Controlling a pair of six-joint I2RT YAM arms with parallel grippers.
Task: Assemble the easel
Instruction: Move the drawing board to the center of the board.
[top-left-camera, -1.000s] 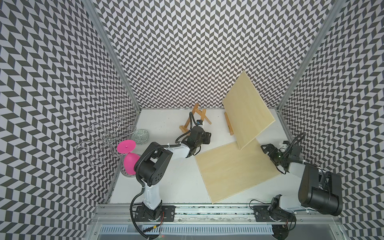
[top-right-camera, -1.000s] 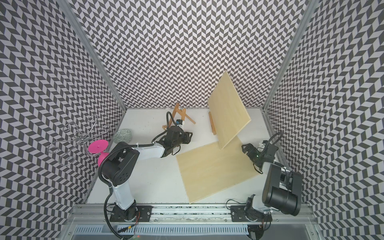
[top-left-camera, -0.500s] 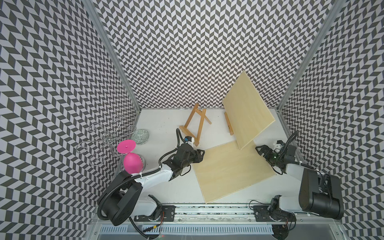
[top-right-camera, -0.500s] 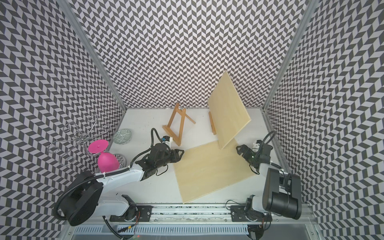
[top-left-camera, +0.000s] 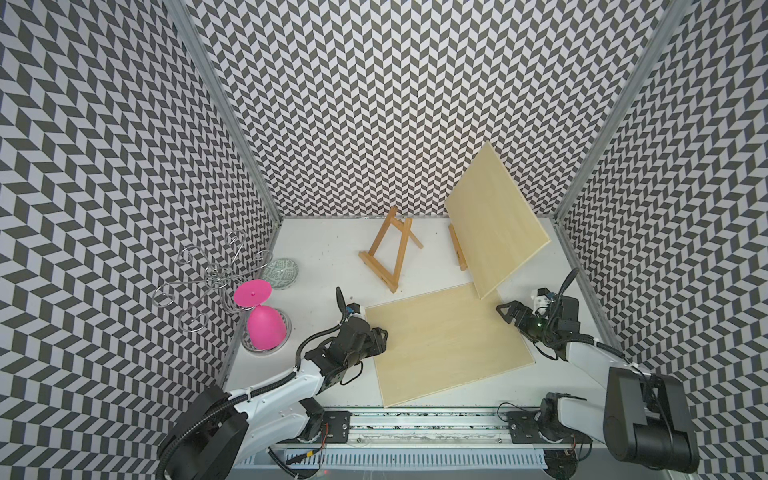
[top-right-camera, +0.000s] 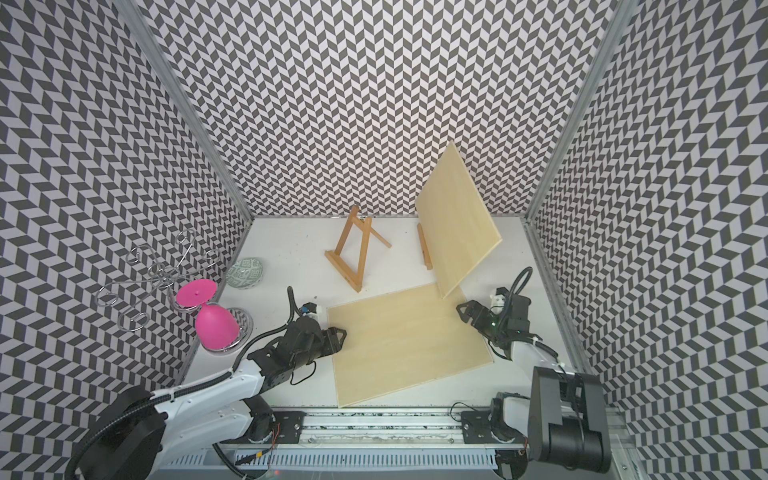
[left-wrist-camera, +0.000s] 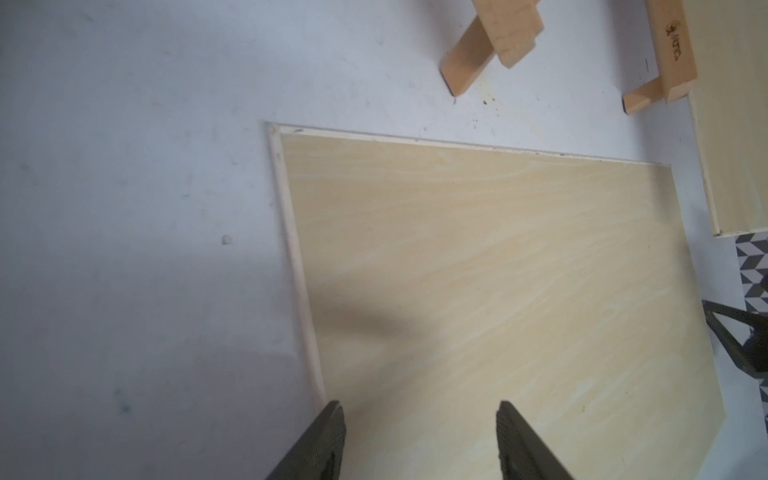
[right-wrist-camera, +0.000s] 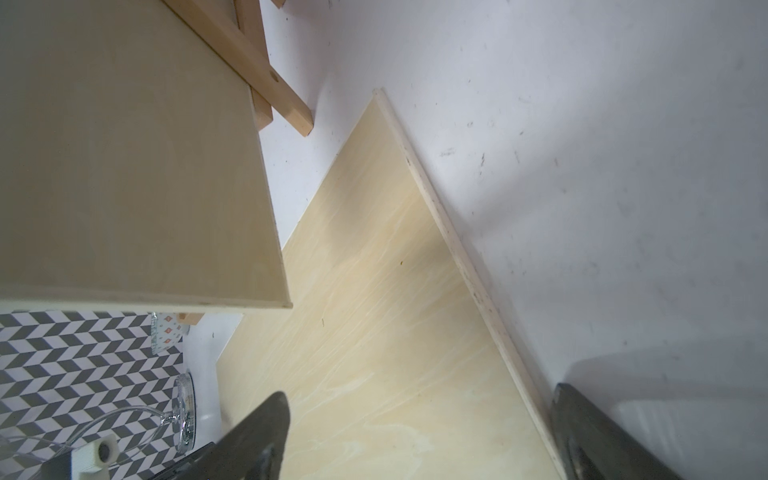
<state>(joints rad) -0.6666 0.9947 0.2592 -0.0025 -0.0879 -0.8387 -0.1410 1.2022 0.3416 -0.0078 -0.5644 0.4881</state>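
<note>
A small wooden easel (top-left-camera: 390, 253) (top-right-camera: 357, 253) stands free at the back middle of the table. To its right, a pale board (top-left-camera: 494, 220) leans on a second easel (top-left-camera: 457, 247). Another pale board (top-left-camera: 444, 340) (top-right-camera: 403, 345) (left-wrist-camera: 498, 291) (right-wrist-camera: 374, 332) lies flat at the front. My left gripper (top-left-camera: 382, 332) (left-wrist-camera: 419, 409) is open at that flat board's left edge and holds nothing. My right gripper (top-left-camera: 505, 309) (right-wrist-camera: 417, 399) is wide open and low, its jaws straddling the flat board's right edge near the far right corner.
At the left wall, an upturned pink goblet (top-left-camera: 264, 320) stands by a wire rack (top-left-camera: 208, 274), with a patterned bowl (top-left-camera: 280, 272) behind it. The leaning board's low corner hangs over the flat board's far right corner. A metal rail (top-left-camera: 415, 424) runs along the front.
My left gripper has let go of the small easel, drawn back toward the front to the flat board's left edge, and opened wider. The right gripper has shifted slightly.
</note>
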